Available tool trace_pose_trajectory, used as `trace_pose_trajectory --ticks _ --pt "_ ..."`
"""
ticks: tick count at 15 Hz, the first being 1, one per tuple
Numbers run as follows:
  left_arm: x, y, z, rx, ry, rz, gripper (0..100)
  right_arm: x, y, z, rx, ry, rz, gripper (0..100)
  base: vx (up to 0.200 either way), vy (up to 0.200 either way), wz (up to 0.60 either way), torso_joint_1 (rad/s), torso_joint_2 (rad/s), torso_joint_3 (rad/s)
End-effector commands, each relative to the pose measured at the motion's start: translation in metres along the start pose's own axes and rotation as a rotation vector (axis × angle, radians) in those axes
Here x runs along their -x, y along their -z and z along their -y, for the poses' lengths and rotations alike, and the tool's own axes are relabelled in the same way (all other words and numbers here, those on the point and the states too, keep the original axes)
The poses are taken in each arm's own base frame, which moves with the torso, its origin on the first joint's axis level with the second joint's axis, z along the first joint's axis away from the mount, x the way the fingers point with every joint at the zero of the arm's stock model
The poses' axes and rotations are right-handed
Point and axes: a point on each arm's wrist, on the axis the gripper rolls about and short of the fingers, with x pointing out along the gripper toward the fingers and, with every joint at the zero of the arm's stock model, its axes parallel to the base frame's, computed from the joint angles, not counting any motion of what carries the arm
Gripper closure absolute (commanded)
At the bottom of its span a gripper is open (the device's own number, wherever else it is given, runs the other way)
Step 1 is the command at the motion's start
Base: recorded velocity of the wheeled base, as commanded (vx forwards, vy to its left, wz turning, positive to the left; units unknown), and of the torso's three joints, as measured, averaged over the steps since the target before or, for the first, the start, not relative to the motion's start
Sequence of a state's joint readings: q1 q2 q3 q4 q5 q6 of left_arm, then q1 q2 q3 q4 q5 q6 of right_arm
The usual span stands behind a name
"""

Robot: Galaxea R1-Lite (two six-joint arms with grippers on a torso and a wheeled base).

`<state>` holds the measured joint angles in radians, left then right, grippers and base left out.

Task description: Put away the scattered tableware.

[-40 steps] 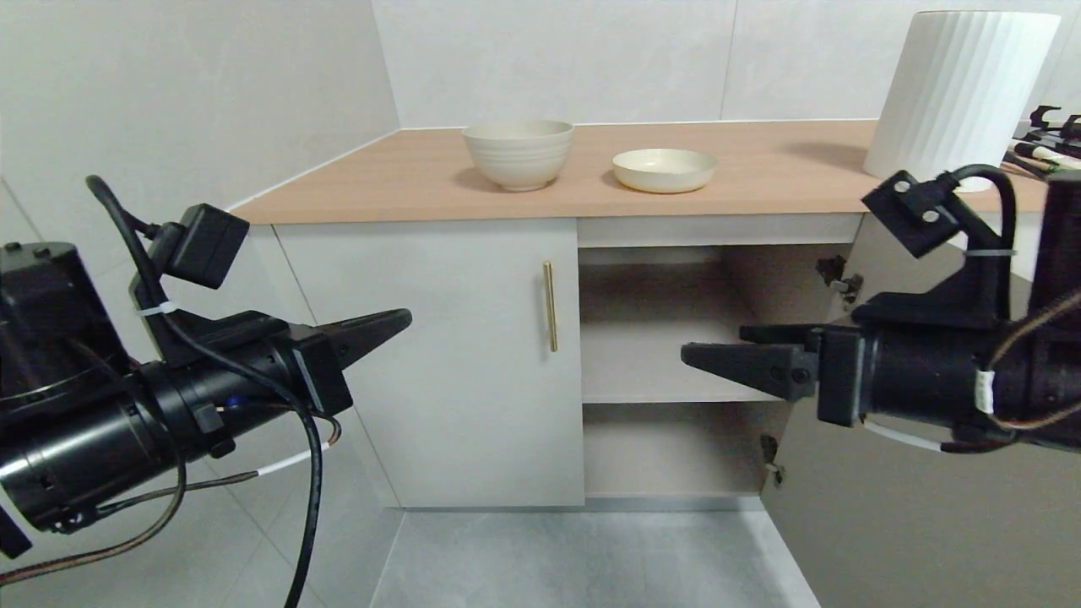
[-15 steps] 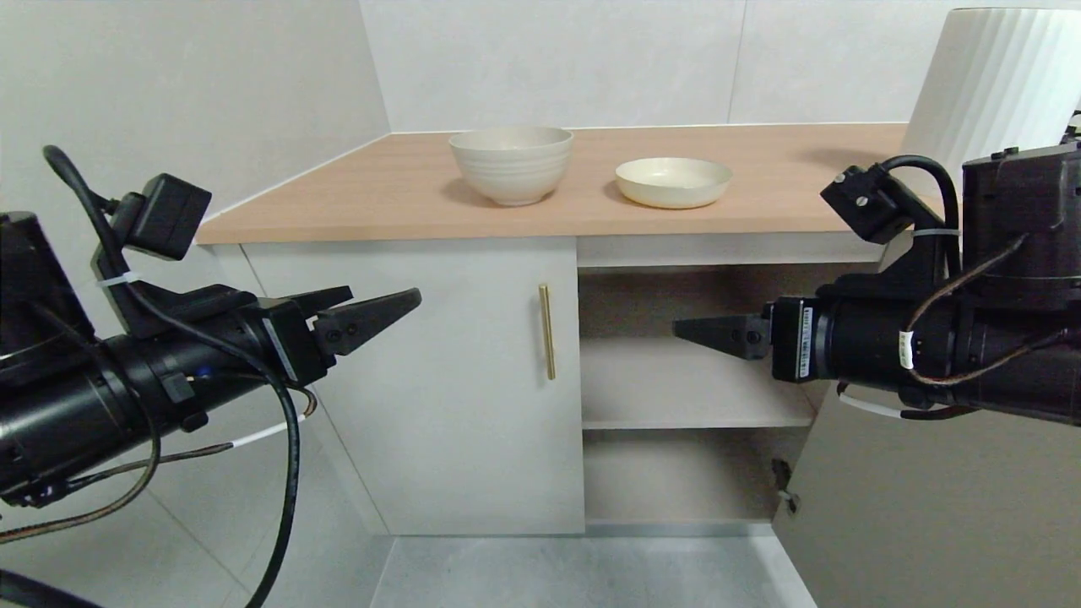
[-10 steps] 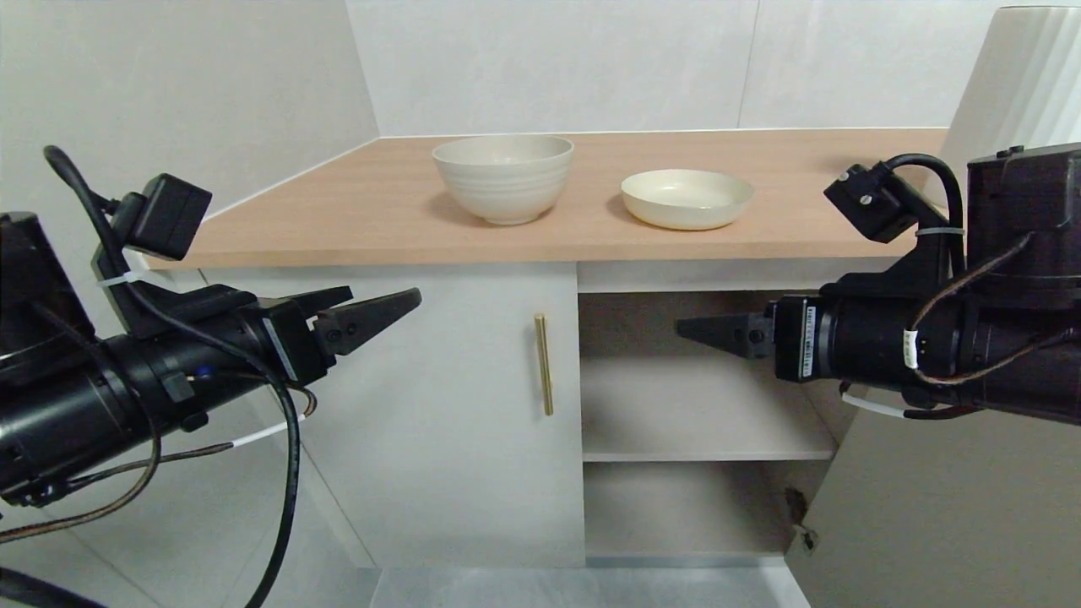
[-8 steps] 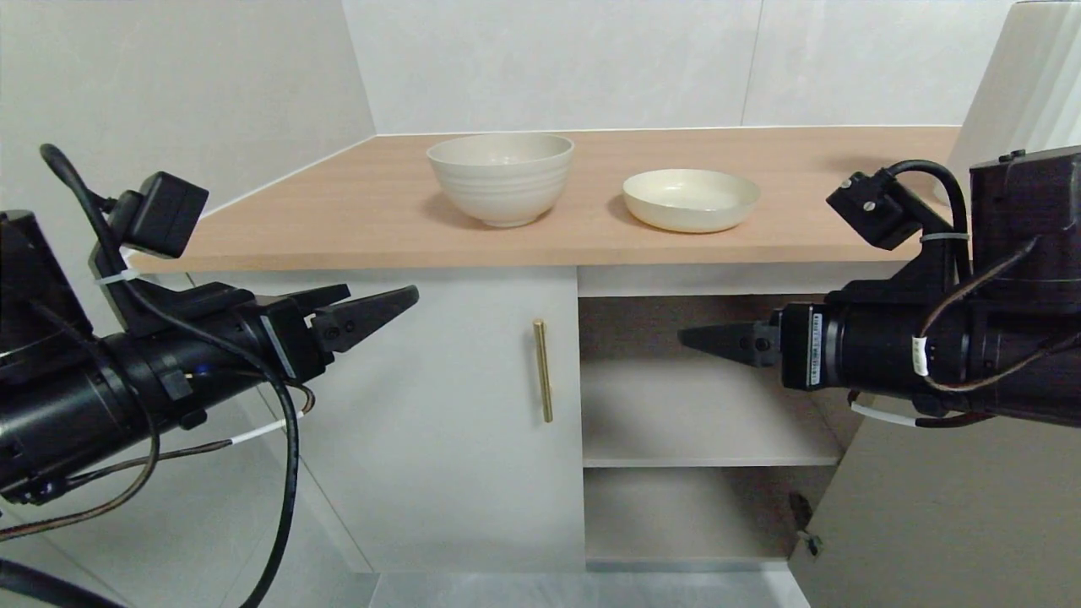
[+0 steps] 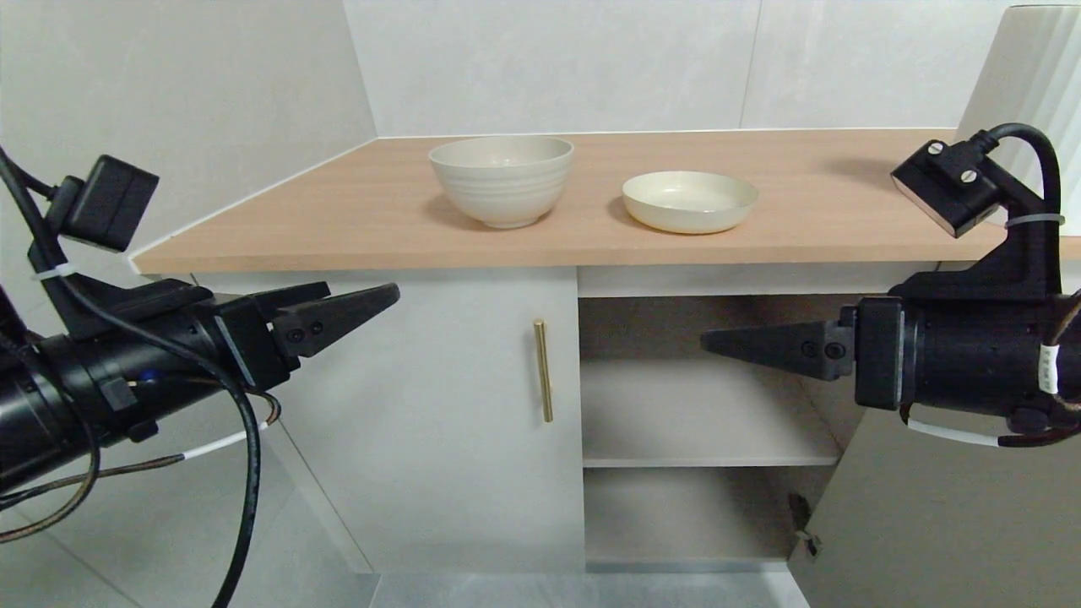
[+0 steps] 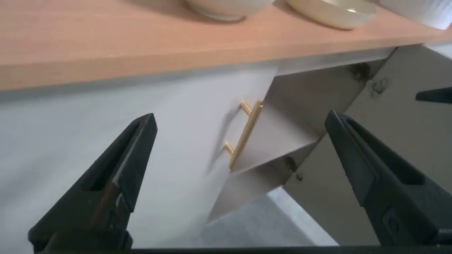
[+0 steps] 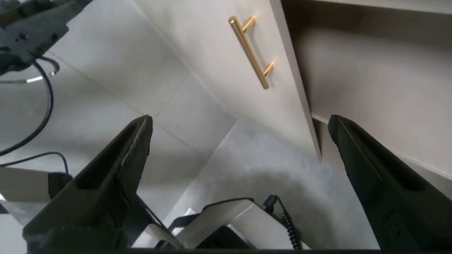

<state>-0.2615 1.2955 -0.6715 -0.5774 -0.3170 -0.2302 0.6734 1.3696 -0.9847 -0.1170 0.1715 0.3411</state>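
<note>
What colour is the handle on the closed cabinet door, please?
Brass gold; the handle shows best in the head view.

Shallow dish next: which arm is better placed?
Likely right. The right gripper, open, hangs below the shallow dish, by the open cabinet bay; the left gripper faces the closed door, nearer the bowl.

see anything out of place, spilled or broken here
Nothing spilled or broken. The bowl and the shallow dish sit upright on the countertop, not put away, and the cabinet's right door hangs open beneath them.
</note>
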Motion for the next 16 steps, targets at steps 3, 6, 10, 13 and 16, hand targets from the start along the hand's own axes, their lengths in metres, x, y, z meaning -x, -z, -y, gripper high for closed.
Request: trace_pose_trajectory --ticks 3,6,10,13,16 --pt "0.0008 -0.001 0.0012 -0.002 0.022 0.0 0 0.0067 -0.0003 -0.0017 0.02 -0.008 0.013 0 0.0 0.0 0.0 0.0 0.0 0.0" --pt "-0.0006 0.0001 0.0006 0.0 0.028 -0.007 0 0.0066 0.0023 -0.0004 0.055 -0.008 0.019 0 0.0 0.0 0.0 0.011 -0.03 -0.009" --pt "-0.0032 0.0026 0.0002 0.003 0.055 -0.026 0 0.0022 0.0068 0.002 0.063 -0.015 0.052 0 0.0 0.0 0.0 0.121 -0.27 -0.237" --pt "-0.0047 0.0037 -0.0002 0.005 0.057 -0.032 0 0.0012 0.0076 0.0025 0.064 -0.013 0.048 0 0.0 0.0 0.0 0.087 -0.53 -0.276" --pt "-0.0074 0.0051 0.0003 0.006 0.063 -0.04 0 0.0006 0.008 0.0028 0.064 -0.012 0.046 0 0.0 0.0 0.0 0.237 -0.48 -0.271"
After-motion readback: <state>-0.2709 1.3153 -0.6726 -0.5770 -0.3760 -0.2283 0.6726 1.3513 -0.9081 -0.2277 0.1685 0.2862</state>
